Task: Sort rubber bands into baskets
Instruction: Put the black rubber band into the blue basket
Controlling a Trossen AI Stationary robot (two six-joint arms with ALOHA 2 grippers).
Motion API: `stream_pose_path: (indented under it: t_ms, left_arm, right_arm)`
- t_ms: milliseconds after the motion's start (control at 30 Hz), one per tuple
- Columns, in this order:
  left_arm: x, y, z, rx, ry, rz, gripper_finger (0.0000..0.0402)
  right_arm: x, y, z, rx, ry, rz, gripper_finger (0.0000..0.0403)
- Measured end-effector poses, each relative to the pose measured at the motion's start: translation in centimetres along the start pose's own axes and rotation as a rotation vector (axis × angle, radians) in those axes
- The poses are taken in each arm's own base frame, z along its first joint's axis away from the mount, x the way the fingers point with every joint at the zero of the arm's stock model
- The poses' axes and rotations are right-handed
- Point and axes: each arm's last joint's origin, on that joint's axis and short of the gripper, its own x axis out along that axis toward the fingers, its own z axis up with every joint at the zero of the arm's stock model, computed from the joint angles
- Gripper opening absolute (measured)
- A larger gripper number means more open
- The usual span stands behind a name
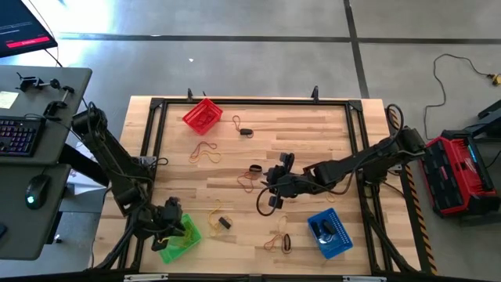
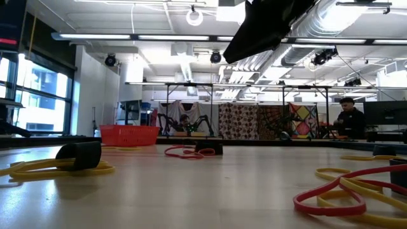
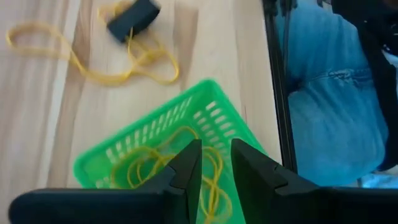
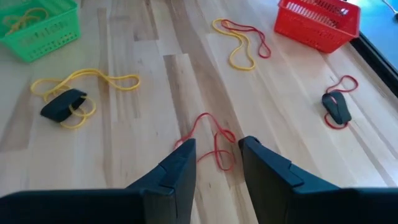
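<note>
The left gripper (image 3: pixel 214 163) hangs over the green basket (image 3: pixel 177 127), fingers a little apart and holding nothing. Yellow bands (image 3: pixel 205 174) lie in the basket right under it, so it has likely just dropped them in. The right gripper (image 4: pixel 217 163) is spread over mid-table. A red band (image 4: pixel 214 146) lies just ahead between its fingers, probably not touched yet.

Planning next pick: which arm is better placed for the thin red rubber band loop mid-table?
Right. The right gripper hangs open just to the right of the thin red rubber band loop; the left gripper is over the green perforated plastic basket.
</note>
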Motion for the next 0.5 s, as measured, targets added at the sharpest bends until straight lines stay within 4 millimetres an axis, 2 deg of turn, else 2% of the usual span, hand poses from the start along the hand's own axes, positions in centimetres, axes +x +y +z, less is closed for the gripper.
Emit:
stream_pose_path:
  t_ms: [200,400,500]
  left_arm:
    - [-0.2,-0.6,1.2,0.118,-0.159,0.005,0.0073]
    - [0.2,-0.4,3.1,0.231,-0.244,-0.005,0.0026]
    - [0.6,0.1,4.1,0.300,-0.282,-0.072,0.0004]
  right_arm:
    - [-0.5,1.1,-0.5,-0.018,0.035,0.095,0.0118]
    - [-1.0,2.2,-0.9,0.063,0.109,0.283,0.0118]
    - [-1.3,2.7,-1.1,0.107,0.136,0.335,0.0118]
